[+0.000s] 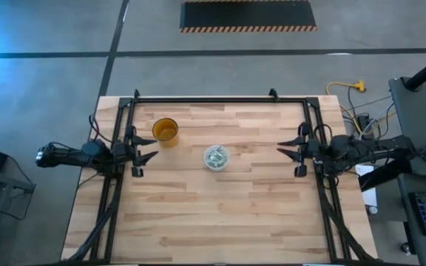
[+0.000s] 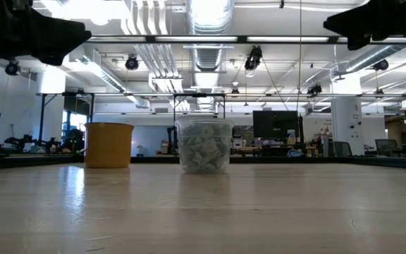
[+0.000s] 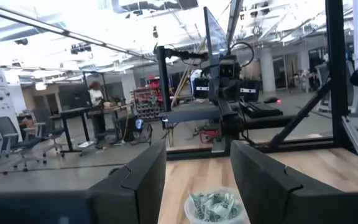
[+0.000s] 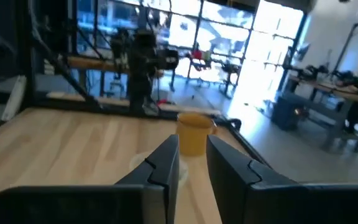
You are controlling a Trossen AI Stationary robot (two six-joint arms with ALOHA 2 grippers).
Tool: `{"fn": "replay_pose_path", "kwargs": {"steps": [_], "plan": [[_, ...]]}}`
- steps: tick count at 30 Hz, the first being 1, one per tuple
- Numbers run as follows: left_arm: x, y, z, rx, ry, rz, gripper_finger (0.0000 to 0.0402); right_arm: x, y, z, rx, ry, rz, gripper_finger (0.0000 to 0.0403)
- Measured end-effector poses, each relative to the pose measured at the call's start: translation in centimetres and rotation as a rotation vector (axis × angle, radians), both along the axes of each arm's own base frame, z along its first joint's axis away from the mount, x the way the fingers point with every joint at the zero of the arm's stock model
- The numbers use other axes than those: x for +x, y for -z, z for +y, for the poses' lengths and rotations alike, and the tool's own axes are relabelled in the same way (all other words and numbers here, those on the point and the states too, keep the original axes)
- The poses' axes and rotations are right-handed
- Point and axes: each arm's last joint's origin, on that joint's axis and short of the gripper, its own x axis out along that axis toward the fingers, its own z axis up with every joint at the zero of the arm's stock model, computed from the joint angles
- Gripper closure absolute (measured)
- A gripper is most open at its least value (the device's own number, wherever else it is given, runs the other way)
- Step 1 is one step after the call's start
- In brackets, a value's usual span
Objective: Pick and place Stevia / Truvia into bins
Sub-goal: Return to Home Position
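The translucent whitish cup (image 1: 216,157) stands upright on its base near the table's middle. It is filled with small pale green and white sachets (image 2: 204,152), which also show in the left wrist view (image 3: 213,206). I see no sachets lying loose on the table. My left gripper (image 1: 154,148) hovers open over the table's left side, pointing right toward the cup. My right gripper (image 1: 279,148) hovers open over the right side, pointing left toward it. Both hold nothing and stay well apart from the cup.
An amber-brown cup (image 1: 166,131) stands upright just left of and farther back than the translucent cup, close to my left gripper; it also shows in the right wrist view (image 4: 194,134). Black frame rails (image 1: 220,100) run along the table's far, left and right sides. Bare wood (image 1: 220,214) lies toward the near edge.
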Motion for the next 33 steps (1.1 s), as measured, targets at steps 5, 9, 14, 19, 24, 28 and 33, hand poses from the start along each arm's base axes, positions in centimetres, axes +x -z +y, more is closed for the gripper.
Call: {"fn": "replay_pose_path", "kwargs": {"steps": [5, 9, 14, 19, 24, 28, 33], "plan": [[0.0, 0.7, 0.0, -0.014, 0.003, 0.016, 0.0237, -0.6, 0.8, 0.2, -0.026, -0.118, -0.017, 0.0331], [0.3, 1.3, 0.0, -0.054, 0.011, 0.048, 0.0237, -0.4, 3.7, 0.4, -0.029, -0.169, 0.019, 0.0326], [0.4, 1.9, -0.1, -0.091, 0.019, 0.065, 0.0237, -0.2, 5.0, 0.4, 0.004, -0.156, -0.104, 0.0321], [0.5, 2.3, -0.1, -0.105, 0.023, 0.101, 0.0237, -0.1, 6.0, 0.5, 0.025, -0.164, -0.093, 0.0319], [0.5, 2.4, -0.1, -0.107, 0.023, 0.105, 0.0237, -0.1, 6.6, 0.5, 0.027, -0.172, -0.038, 0.0327], [0.5, 2.4, -0.1, -0.103, 0.022, 0.107, 0.0237, 0.0, 6.5, 0.3, 0.018, -0.192, -0.041, 0.0331], [0.4, 2.3, -0.1, -0.087, 0.020, 0.100, 0.0237, 0.0, 6.7, -0.5, 0.032, -0.158, -0.024, 0.0331]]}}
